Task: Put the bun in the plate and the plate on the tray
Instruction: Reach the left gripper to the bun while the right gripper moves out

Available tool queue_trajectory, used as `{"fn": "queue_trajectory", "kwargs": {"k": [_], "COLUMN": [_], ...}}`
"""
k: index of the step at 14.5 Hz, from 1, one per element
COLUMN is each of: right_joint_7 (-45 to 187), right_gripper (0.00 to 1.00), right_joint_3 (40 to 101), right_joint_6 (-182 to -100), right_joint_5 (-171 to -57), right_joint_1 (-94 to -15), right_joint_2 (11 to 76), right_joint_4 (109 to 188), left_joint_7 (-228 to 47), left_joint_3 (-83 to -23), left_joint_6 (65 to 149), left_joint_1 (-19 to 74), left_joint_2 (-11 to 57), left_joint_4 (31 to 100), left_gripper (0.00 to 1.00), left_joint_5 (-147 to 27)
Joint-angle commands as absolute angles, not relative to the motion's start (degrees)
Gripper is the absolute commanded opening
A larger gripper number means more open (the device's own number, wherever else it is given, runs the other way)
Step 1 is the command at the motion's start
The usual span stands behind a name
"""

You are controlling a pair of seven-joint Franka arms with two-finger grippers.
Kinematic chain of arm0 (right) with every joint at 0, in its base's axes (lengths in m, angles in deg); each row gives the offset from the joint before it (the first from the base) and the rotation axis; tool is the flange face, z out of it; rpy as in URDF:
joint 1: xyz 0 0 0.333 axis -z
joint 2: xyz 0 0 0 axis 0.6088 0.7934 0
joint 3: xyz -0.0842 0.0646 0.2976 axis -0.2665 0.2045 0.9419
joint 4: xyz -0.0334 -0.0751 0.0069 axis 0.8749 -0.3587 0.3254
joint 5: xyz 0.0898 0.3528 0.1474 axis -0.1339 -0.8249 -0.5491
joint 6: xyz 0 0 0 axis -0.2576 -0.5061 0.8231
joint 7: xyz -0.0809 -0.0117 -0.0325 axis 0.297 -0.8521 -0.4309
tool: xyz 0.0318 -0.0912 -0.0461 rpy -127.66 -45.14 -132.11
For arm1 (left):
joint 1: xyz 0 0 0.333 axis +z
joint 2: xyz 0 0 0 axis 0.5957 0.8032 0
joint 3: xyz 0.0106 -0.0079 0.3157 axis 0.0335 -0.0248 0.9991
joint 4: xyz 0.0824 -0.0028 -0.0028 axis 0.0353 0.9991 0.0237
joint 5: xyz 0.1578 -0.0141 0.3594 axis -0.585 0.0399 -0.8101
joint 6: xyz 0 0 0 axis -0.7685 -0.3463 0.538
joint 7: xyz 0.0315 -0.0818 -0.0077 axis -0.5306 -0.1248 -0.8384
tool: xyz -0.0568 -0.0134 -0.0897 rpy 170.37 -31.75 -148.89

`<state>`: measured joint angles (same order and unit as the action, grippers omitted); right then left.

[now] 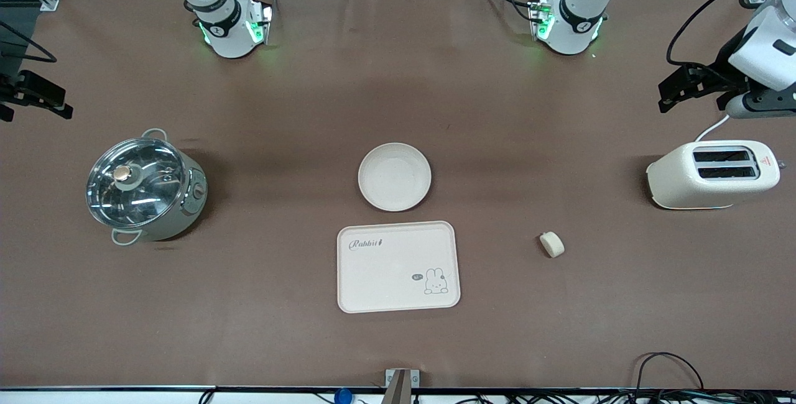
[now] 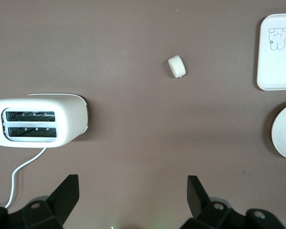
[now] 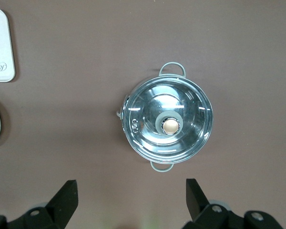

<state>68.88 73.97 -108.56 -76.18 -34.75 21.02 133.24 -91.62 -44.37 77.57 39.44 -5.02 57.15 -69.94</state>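
The bun [image 1: 551, 244] lies on the brown table, toward the left arm's end from the tray [image 1: 385, 273]. It also shows in the left wrist view [image 2: 177, 66]. The plate [image 1: 394, 176] sits empty mid-table, just farther from the front camera than the tray. My left gripper [image 1: 668, 98] hangs open and empty over the table's left-arm end, by the toaster; its fingers [image 2: 66, 191] are wide apart. My right gripper [image 1: 62, 104] hangs open and empty over the right-arm end, by the pot; its fingers [image 3: 66, 193] are wide apart.
A cream toaster [image 1: 712, 174] with a white cord stands at the left arm's end. A steel pot with a glass lid [image 1: 144, 188] stands at the right arm's end. Cables lie along the table's near edge.
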Motion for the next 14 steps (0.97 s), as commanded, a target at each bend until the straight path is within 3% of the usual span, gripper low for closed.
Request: {"fn": "queue_trajectory", "kwargs": {"k": [1,4,8,14], "right_joint_7": [69.5,69.5,69.6,69.8], "right_gripper": [1.00,1.00,1.00,1.00], "right_joint_3": [74.2,74.2,74.2,74.5], "right_joint_6": [-108.6,-108.6,-109.6,-118.4], "right_joint_5": [-77.4,-77.5,-82.8,-92.0], "right_joint_1": [-34.0,-34.0,-34.3,-39.5], "right_joint_2": [20.2,20.3,20.9,31.7], "right_joint_4": [134.3,134.3,134.1,134.3], "left_joint_7": [-90.1,-90.2,-91.3,-106.9], "left_joint_3": [-44.5,-44.5,-44.4,-44.9], "left_joint_6": [76.2,76.2,76.3,85.2], "left_joint_1": [39.6,39.6,39.6,38.7], "left_joint_2": [-4.1,-3.8,1.6,7.5], "left_joint_4": [55.1,53.3,49.7,54.1], "left_gripper": [1.00,1.00,1.00,1.00], "left_joint_5": [-71.1,-71.1,-70.8,-71.1]}}
